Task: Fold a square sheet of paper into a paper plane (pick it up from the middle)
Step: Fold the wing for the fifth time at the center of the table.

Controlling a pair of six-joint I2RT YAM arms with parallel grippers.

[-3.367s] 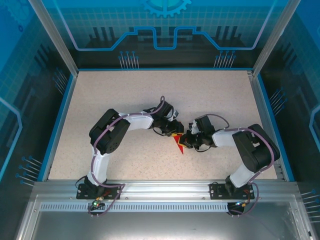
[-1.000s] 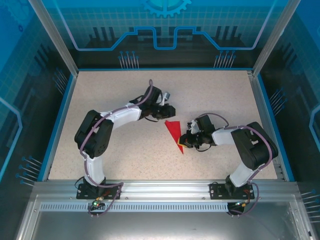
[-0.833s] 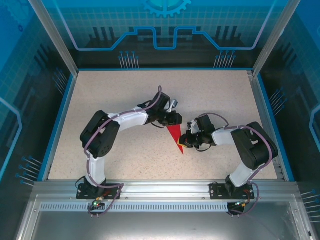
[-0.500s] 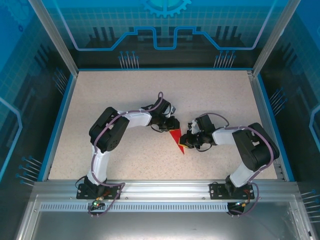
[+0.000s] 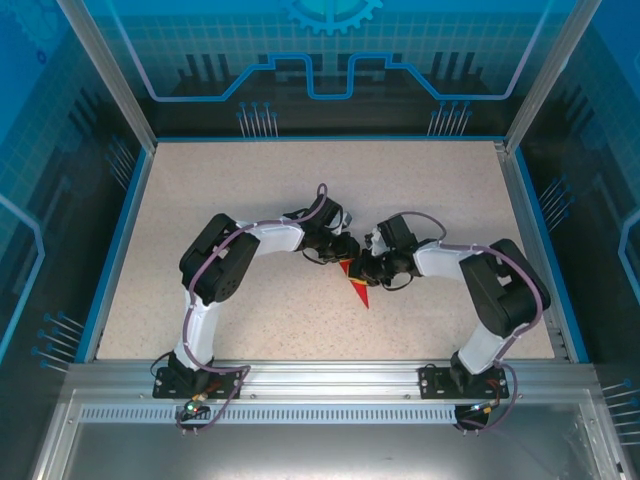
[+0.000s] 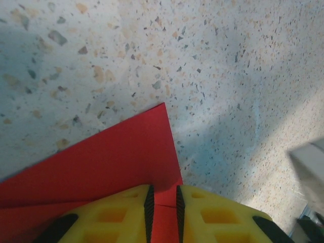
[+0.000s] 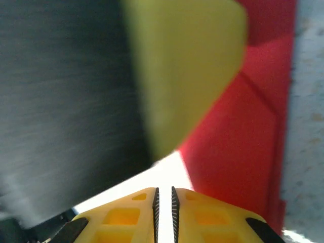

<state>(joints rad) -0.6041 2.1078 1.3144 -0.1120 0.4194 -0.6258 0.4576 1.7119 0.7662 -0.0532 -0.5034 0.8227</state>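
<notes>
The square sheet of paper [image 5: 360,290] is a bright red pointed wedge lying flat mid-table, its tip toward the near edge. My left gripper [image 5: 347,258] rests on its wide far end. In the left wrist view its yellow jaws [image 6: 163,195] stand a narrow gap apart, with the red paper [image 6: 101,167] flat beneath them and showing through the gap. My right gripper [image 5: 367,268] is at the paper's right edge, close against the left one. Its jaws [image 7: 163,195] are slightly parted with nothing between; the red paper [image 7: 243,142] lies ahead and to the right, beside a blurred left finger [image 7: 192,61].
The speckled table [image 5: 250,190] is bounded by a blue rim [image 5: 120,240] and see-through walls. Both arm bases sit on the metal rail [image 5: 320,385] at the near edge. The two grippers nearly touch over the paper.
My left arm swung in from the back and came down on the paper's wide end. The right gripper shifted slightly up and left, and its jaws parted a little.
</notes>
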